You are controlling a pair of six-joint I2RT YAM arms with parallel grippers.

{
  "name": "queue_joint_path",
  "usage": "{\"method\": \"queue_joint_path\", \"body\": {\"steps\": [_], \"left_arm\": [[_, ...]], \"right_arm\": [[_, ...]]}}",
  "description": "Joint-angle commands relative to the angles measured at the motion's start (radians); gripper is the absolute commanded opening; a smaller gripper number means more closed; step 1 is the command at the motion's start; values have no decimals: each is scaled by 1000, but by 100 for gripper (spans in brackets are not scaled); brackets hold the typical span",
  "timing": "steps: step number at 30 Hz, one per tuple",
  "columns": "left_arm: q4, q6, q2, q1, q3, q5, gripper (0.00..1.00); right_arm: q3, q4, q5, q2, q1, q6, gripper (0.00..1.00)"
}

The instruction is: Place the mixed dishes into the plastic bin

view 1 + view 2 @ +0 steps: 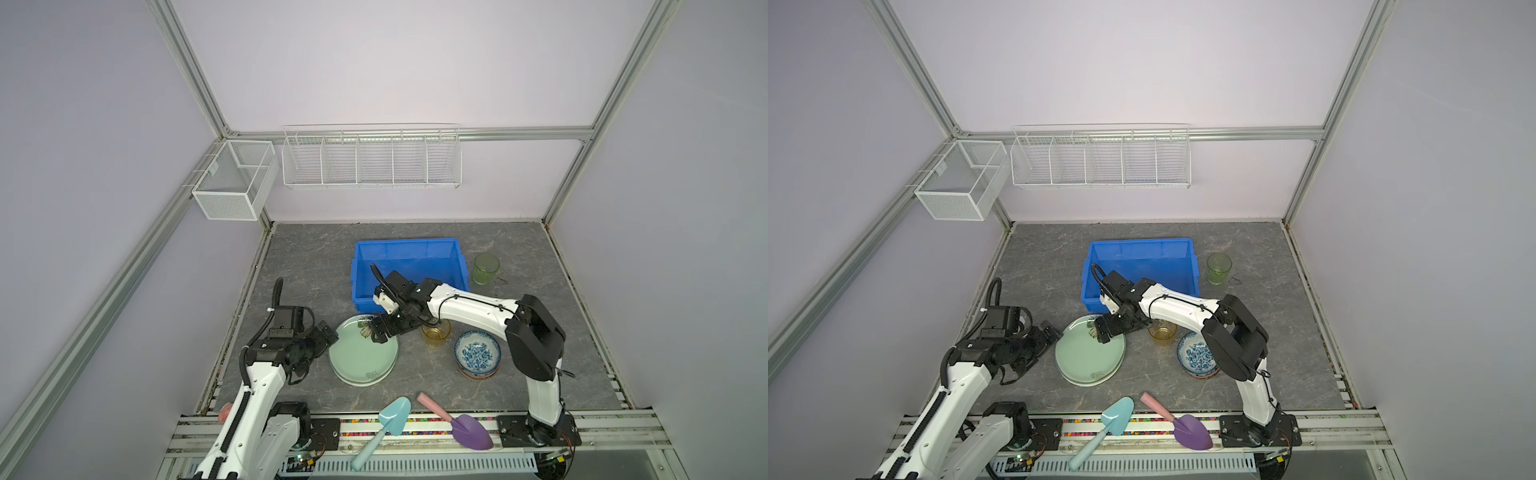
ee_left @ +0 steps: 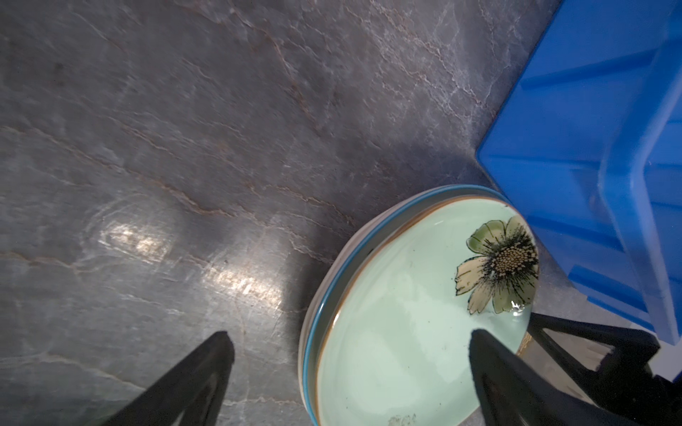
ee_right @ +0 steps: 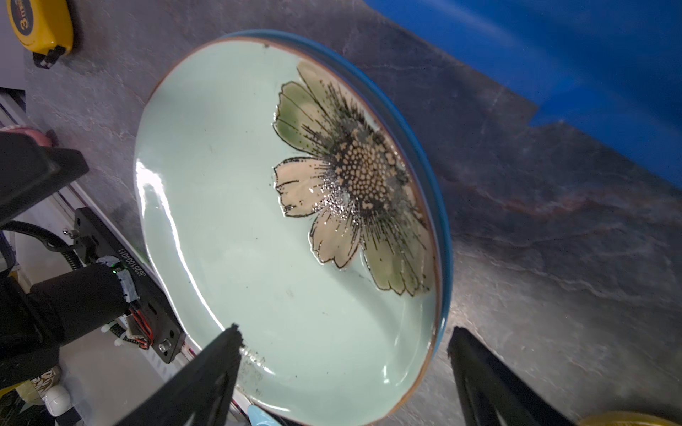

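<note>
A pale green floral plate (image 1: pixel 361 353) (image 1: pixel 1090 351) tops a stack of plates just in front of the blue plastic bin (image 1: pixel 409 266) (image 1: pixel 1142 266). My right gripper (image 1: pixel 376 330) (image 3: pixel 345 332) is open and straddles the plate's (image 3: pixel 240 184) rim on the bin side, one finger over the plate and one outside it. My left gripper (image 1: pixel 324 347) (image 2: pixel 350 337) is open at the plate's (image 2: pixel 406 313) left rim, holding nothing. An amber tumbler (image 1: pixel 436 334), a blue-white bowl (image 1: pixel 478 353) stacked on another bowl, and a green tumbler (image 1: pixel 486 269) stand to the right.
Teal (image 1: pixel 388 419) and purple (image 1: pixel 469 430) toy shovels lie across the front rail. A yellow tape measure (image 3: pixel 40 26) sits left of the plates. White wire baskets (image 1: pixel 372 162) (image 1: pixel 235 178) hang on the back wall. The bin's corner (image 2: pixel 590 129) is just behind the plate stack.
</note>
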Motion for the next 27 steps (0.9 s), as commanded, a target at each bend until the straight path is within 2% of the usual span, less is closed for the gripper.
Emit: {"method": "queue_joint_path", "body": {"steps": [1,9,15,27], "left_arm": [[-6,-9,8,-5,20,-4,100],[13,-12,36,-45,15,25,100],[62,-75,25,-76,-8,83,99],[113,-99,43,-98,-54,81,100]], "right_arm": [[6,16,-19,-17,13,15,91],[-4,24,-14,-29,26,23,92],[-29,45,-23,-46,25,26,92],[-39,67,-57,-47,25,40,92]]}}
